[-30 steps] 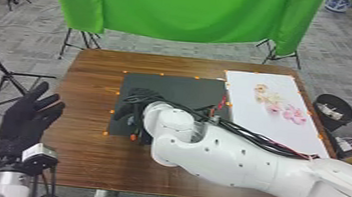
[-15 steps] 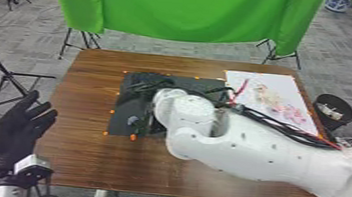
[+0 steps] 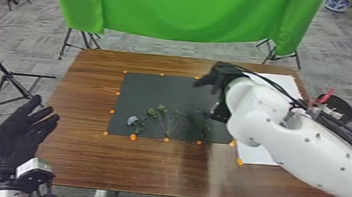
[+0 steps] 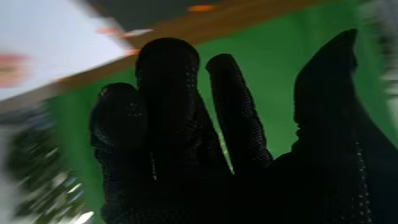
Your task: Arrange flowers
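Right hand (image 3: 218,78) hangs open over the far right corner of the dark sheet (image 3: 155,90), its fingers straight and parted, the thumb standing well away from them, the palm empty. Left hand (image 3: 19,130) is open too, fingers straight, beside the table's left edge, holding nothing. On the near part of the dark sheet lie the cut stems: a grey-blue flower (image 3: 134,120) at the left, green sprigs (image 3: 162,113) next to it, and darker greenery (image 3: 199,125) to the right. A pink patch (image 4: 11,69) (a flower, perhaps, though it is too blurred to tell) shows on the white sheet (image 3: 256,154). Past the table's right edge stands a black bin (image 3: 348,109), partly hidden behind the right arm and its cables; its contents I cannot make out.
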You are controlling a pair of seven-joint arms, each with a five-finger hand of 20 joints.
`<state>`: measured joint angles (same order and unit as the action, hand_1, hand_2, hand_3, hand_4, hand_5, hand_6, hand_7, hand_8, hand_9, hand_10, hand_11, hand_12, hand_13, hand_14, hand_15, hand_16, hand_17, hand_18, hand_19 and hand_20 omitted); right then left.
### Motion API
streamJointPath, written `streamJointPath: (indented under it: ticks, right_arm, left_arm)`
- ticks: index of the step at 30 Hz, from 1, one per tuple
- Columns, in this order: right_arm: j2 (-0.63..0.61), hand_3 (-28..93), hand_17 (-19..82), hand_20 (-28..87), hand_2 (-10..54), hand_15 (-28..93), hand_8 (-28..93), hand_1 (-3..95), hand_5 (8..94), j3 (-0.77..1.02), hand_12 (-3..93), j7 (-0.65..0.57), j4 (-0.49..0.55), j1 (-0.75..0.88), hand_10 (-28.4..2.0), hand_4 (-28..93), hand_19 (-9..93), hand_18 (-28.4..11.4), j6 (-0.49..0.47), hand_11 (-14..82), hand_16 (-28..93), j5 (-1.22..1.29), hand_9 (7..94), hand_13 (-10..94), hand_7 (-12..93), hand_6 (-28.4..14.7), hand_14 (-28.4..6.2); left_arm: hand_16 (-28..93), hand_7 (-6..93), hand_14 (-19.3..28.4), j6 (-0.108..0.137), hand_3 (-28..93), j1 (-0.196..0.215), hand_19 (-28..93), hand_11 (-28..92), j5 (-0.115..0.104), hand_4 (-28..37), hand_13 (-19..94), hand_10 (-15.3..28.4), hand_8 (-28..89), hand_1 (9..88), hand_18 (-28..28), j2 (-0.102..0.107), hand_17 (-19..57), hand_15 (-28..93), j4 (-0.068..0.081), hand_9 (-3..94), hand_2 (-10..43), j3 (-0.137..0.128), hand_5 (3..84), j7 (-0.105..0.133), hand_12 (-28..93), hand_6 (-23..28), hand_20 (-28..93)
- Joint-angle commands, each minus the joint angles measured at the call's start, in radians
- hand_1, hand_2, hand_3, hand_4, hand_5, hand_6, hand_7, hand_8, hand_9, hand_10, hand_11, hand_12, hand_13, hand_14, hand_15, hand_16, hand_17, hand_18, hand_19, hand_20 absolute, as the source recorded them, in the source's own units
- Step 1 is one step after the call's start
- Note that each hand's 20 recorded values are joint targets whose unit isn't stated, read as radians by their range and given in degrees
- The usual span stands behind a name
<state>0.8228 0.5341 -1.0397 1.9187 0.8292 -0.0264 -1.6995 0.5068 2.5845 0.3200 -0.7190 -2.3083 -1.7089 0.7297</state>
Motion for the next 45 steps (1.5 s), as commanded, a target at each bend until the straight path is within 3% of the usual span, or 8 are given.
streamJointPath:
  ticks: [1,5,15,22,30,39,41,45]
  right_arm:
    - [-0.100,70,57,18,4.8,72,-9,28.8,52.9,0.018,14.3,-0.127,-0.090,0.038,-23.2,-20,93,-14.8,-0.067,14.0,12,-0.008,57.4,72,13,-7.7,-11.7]
    - [-0.146,70,57,18,4.7,72,-8,29.5,53.3,0.072,14.2,-0.149,-0.068,0.087,-23.1,-20,93,-15.0,-0.059,14.1,12,-0.024,57.6,73,13,-7.6,-11.8]
    - [-0.190,70,60,21,4.0,73,-9,29.7,54.7,0.157,15.0,-0.163,-0.050,0.134,-22.2,-20,93,-14.1,-0.050,18.0,12,-0.034,65.2,76,13,-6.8,-11.0]
    - [-0.209,70,61,23,5.1,72,-9,27.5,52.8,0.175,15.4,-0.161,-0.102,0.121,-22.2,-19,93,-14.1,-0.059,19.8,13,0.064,68.4,78,12,-6.6,-10.5]
    - [-0.210,70,61,24,5.6,72,-9,26.7,51.1,0.142,15.5,-0.151,-0.146,0.080,-21.8,-19,93,-14.4,-0.058,19.9,14,0.108,68.1,77,12,-5.9,-10.8]
    - [-0.192,71,61,24,6.0,72,-9,26.5,50.0,0.134,15.6,-0.144,-0.169,0.081,-20.9,-19,93,-14.4,-0.101,20.8,14,0.155,69.5,78,12,-4.4,-10.6]
    - [-0.185,71,61,24,6.0,72,-9,26.6,50.7,0.135,15.6,-0.144,-0.166,0.086,-20.5,-19,93,-14.5,-0.116,21.1,14,0.161,70.3,78,12,-3.6,-10.7]
    - [-0.176,71,61,25,6.0,72,-9,26.8,51.5,0.124,15.8,-0.140,-0.156,0.090,-20.0,-19,93,-14.5,-0.120,21.5,14,0.159,71.1,78,12,-3.2,-10.6]
  left_arm:
    - [-13,11.0,25.8,0.006,66,-0.011,48,29,0.001,-21.0,22,19.2,-8,30.4,23.8,-0.001,-8.5,55,-0.008,32.8,7.2,0.022,36.9,0.000,10,9.5,7]
    - [-13,11.0,25.8,-0.001,66,-0.024,48,29,0.011,-21.0,22,19.3,-8,30.4,23.8,-0.013,-8.5,56,0.000,32.8,7.2,0.033,36.9,-0.025,10,9.6,7]
    - [-13,11.0,25.9,0.000,66,-0.036,48,29,0.008,-20.9,22,19.4,-8,30.4,23.7,0.005,-8.5,56,-0.002,33.0,7.3,0.039,37.0,-0.036,10,9.7,7]
    - [-13,11.1,25.9,-0.010,66,-0.049,48,29,0.034,-20.9,22,19.3,-8,30.3,23.7,-0.020,-8.5,56,0.000,33.0,7.3,0.034,37.0,-0.069,10,9.6,7]
    - [-13,11.1,25.9,-0.001,66,-0.057,48,29,-0.002,-21.0,22,19.3,-8,30.3,23.7,0.024,-8.5,56,0.004,33.0,7.3,0.056,37.1,-0.025,10,9.6,7]
    - [-13,11.1,25.9,-0.016,66,-0.066,48,29,0.044,-21.0,22,19.4,-8,30.3,23.7,-0.017,-8.5,56,0.006,33.0,7.3,0.039,37.0,-0.082,10,9.6,7]
    - [-13,11.0,25.9,-0.012,66,-0.063,48,29,0.026,-21.0,22,19.4,-8,30.3,23.7,0.003,-8.5,56,0.007,33.0,7.3,0.044,37.0,-0.062,10,9.6,7]
    - [-13,11.2,25.9,-0.013,66,-0.067,48,29,0.031,-21.0,22,19.4,-8,30.3,23.7,-0.001,-8.5,56,0.008,33.0,7.3,0.044,37.1,-0.066,10,9.6,7]
